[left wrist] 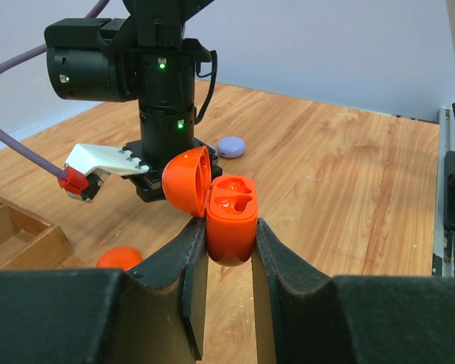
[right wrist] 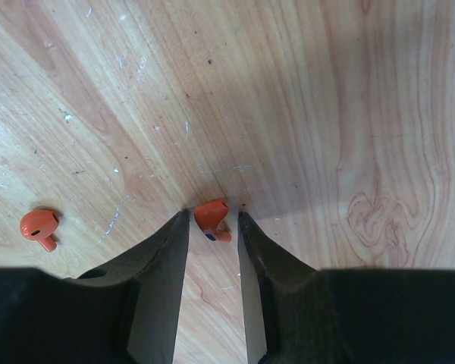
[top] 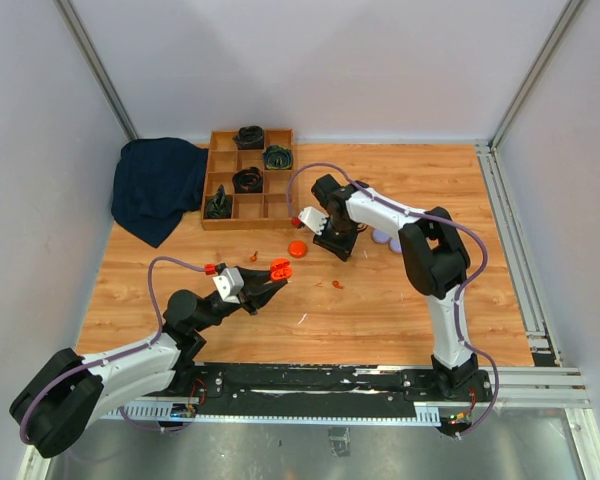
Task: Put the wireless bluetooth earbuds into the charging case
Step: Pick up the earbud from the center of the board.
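The left pincer (left wrist: 230, 227) is clenched on the lower half of a glossy orange-red plastic charging case (left wrist: 232, 199), holding it upright off the wooden tabletop (left wrist: 341, 174) with its rounded lid (left wrist: 186, 182) swung open and two moulded wells showing. The right pincer (right wrist: 212, 218) is down at the tabletop, jaws released and slightly apart, straddling a tiny orange-red plastic earbud (right wrist: 209, 214) with a short stem. A second orange-red earbud (right wrist: 38, 225) lies on the wood well apart from it.
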`<state>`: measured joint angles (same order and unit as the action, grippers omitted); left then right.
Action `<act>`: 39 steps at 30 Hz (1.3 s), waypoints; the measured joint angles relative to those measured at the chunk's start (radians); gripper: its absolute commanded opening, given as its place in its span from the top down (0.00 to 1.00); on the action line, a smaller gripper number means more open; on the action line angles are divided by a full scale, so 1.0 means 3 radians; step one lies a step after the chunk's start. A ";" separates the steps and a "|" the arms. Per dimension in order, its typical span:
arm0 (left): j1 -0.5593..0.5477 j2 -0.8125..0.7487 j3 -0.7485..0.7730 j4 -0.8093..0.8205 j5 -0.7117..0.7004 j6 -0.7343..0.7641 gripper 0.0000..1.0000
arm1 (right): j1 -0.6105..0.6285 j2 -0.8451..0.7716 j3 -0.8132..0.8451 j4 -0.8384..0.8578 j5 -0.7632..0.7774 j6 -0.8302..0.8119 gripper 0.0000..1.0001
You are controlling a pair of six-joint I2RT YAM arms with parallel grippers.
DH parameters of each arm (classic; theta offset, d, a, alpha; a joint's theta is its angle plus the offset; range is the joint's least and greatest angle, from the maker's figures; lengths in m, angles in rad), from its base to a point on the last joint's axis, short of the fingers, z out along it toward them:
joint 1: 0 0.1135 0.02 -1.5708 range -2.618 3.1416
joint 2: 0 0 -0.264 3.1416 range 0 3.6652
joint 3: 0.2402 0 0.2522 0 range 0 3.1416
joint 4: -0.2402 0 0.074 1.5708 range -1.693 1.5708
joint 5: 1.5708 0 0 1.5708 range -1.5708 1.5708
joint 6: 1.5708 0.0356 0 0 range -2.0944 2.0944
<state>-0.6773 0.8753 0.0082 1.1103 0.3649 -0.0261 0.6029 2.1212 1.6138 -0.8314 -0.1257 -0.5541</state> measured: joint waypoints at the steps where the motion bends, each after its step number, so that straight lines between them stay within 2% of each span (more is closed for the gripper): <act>1: 0.0000 0.0000 0.0000 -0.0001 0.0000 0.0000 1.00 | 0.0006 0.0000 0.0000 0.0000 0.0013 0.0003 0.66; 7: 0.0000 0.0000 0.0000 -0.0014 0.0011 0.0000 1.00 | 0.0033 0.0000 0.0003 0.0000 0.0048 0.0022 0.70; 18: 0.0000 0.0000 0.0000 -0.0039 0.0029 -0.0001 1.00 | 0.0043 -0.0005 0.0001 0.0013 0.0046 0.0114 0.83; 23: 0.0000 0.0000 0.0000 -0.0043 0.0034 -0.0001 1.00 | 0.0043 -0.0114 -0.0140 0.0175 0.0018 0.0238 0.88; 28: 0.0000 -0.0048 0.0000 -0.0042 0.0017 0.0000 1.00 | 0.0043 -0.0431 -0.0390 0.0337 -0.0036 0.0458 0.88; 39: 0.0000 -0.0154 0.0000 0.0018 -0.0069 0.0004 1.00 | 0.0137 -0.1610 -0.0945 0.0821 -0.0031 0.1211 0.85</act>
<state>-0.6773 0.8291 0.0082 1.1156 0.3443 -0.0250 0.6441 1.6382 1.3304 -0.5850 -0.1349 -0.1909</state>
